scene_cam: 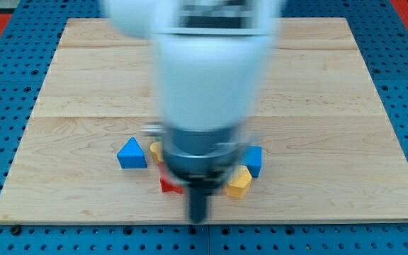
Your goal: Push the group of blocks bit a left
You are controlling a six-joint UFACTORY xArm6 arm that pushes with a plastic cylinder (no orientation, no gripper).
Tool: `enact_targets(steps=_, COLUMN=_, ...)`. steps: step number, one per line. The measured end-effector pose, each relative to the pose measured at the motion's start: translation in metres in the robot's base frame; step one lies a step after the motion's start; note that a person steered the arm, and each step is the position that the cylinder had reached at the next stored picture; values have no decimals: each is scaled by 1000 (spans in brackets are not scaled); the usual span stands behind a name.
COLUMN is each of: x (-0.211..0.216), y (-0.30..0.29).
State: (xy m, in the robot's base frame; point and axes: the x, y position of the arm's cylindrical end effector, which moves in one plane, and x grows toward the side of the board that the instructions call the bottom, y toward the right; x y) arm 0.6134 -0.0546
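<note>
The arm [200,78] fills the middle of the camera view, white and blurred, narrowing to a dark collar and then the dark rod. My tip [199,218] sits low on the wooden surface [346,92], near the view's bottom edge. There is no hand on this rig, so nothing is clenched, released or grasped; the rod alone does the contact.

Block group, placed from my tip:
- blue triangular block [132,154]: up and to the view's left, well clear of the rod, resting alone on bare wood
- red block [168,185]: just to the view's left of the rod and slightly above my tip; only a corner shows past the collar, so the shape is unclear
- yellow block [156,150]: above the red one, at the collar's left edge, mostly hidden; a small rounded sliver is all that shows
- second yellow block [238,183]: just to the view's right of the rod and slightly above my tip, tilted
- blue block [253,160]: up and to the right, touching or nearly touching the second yellow block's upper side; probably a cube, though the collar covers its left part

My tip is clear of the red block

The surface sits on a blue perforated board [6,234]
</note>
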Motion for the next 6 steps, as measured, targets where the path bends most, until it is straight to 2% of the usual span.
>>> enact_targets(steps=1, x=-11, y=-40)
enact_targets(steps=3, x=-35, y=43)
enact_targets(steps=4, x=-44, y=37)
enact_targets(steps=6, x=-121, y=-7)
